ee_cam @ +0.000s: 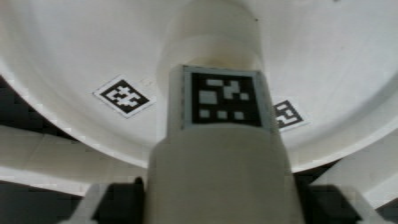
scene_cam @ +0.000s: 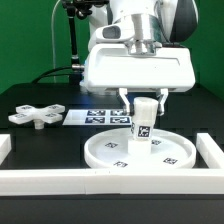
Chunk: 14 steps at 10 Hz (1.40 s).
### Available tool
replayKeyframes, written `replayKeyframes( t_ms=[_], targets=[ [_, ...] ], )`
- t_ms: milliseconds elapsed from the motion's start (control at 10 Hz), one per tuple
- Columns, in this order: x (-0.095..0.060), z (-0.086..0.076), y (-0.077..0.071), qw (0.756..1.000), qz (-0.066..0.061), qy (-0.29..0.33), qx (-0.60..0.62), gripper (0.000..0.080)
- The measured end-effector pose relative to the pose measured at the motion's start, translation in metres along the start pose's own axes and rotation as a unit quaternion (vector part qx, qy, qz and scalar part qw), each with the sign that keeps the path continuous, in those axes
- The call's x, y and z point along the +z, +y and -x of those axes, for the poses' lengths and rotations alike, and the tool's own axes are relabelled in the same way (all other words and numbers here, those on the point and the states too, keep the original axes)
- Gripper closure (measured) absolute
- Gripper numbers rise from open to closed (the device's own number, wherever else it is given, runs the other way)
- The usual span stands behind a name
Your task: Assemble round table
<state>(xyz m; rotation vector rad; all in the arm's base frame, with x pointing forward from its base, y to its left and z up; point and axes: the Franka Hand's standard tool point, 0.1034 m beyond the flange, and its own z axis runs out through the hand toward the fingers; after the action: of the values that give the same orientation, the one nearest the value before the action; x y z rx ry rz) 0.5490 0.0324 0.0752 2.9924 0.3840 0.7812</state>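
Note:
The round disc point(scene_cam: 138, 153) lies flat on the black table, with tags on its face. The short post point(scene_cam: 143, 122) stands upright over the disc's centre, and its lower end meets the disc there. My gripper point(scene_cam: 142, 98) is shut on the post's upper end, one finger on each side. In the wrist view the post point(ee_cam: 217, 130) runs down to the disc point(ee_cam: 89, 60), with a tag on its side and a dark finger pad point(ee_cam: 135, 200) on each flank. The four-armed cross piece point(scene_cam: 36, 115) lies flat at the exterior view's left, apart from the gripper.
The marker board point(scene_cam: 100, 117) lies behind the disc. White border rails run along the front point(scene_cam: 110, 180) and the exterior view's right point(scene_cam: 212, 150) of the table. A black stand with cables rises at the back left.

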Motion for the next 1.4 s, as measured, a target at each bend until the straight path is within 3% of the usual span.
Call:
replayKeyframes(
  t_ms=[100, 200, 300, 800, 1100, 1300, 1400],
  targets=[
    [0.001, 0.001, 0.0, 1.0, 0.0, -0.001, 0.0, 0.0381],
    [0.0, 0.001, 0.0, 1.0, -0.001, -0.002, 0.0, 0.0223],
    [-0.003, -0.002, 0.0, 1.0, -0.001, 0.0, 0.0, 0.0165],
    [-0.032, -0.025, 0.007, 1.0, -0.007, -0.01, -0.002, 0.0151],
    [-0.028, -0.021, 0.005, 1.0, -0.01, -0.016, -0.002, 0.0151],
    [-0.025, -0.015, 0.006, 0.999, -0.019, -0.04, 0.0, 0.0151],
    [-0.025, -0.015, 0.001, 0.997, -0.03, -0.064, 0.001, 0.0151]
  ],
)
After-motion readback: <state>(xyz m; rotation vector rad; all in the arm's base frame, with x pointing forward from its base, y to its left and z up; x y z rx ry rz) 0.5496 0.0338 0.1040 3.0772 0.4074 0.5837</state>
